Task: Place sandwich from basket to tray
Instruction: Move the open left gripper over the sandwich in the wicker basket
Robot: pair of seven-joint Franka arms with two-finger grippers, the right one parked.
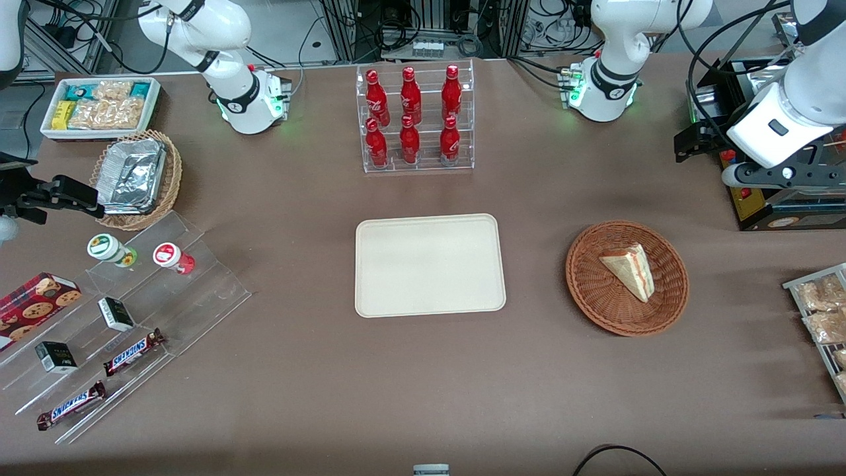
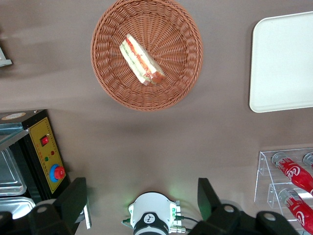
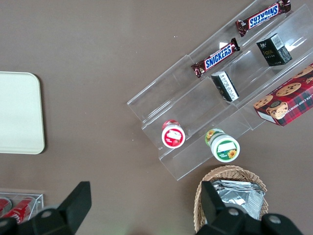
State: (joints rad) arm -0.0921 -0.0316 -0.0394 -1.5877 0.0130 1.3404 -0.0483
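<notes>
The sandwich [image 1: 629,268] lies in the round reddish-brown basket [image 1: 595,305], its red and green filling showing along the cut edge. The cream tray [image 1: 429,264] lies flat beside the basket, toward the parked arm's end. My left gripper [image 1: 687,142] hangs high above the table, farther from the front camera than the basket and toward the working arm's end. It is open and holds nothing. The left wrist view shows the gripper [image 2: 142,198] with its fingers [image 2: 73,200] wide apart, and the sandwich [image 2: 142,59], the basket [image 2: 110,32] and the tray [image 2: 283,63] well clear of them.
A clear rack of red bottles [image 1: 416,119] stands farther from the front camera than the tray. A black control box with a red button [image 2: 46,156] sits under my gripper. A wire rack of snack packets [image 1: 819,311] lies at the working arm's end. Acrylic steps with snacks [image 1: 132,317] lie at the parked arm's end.
</notes>
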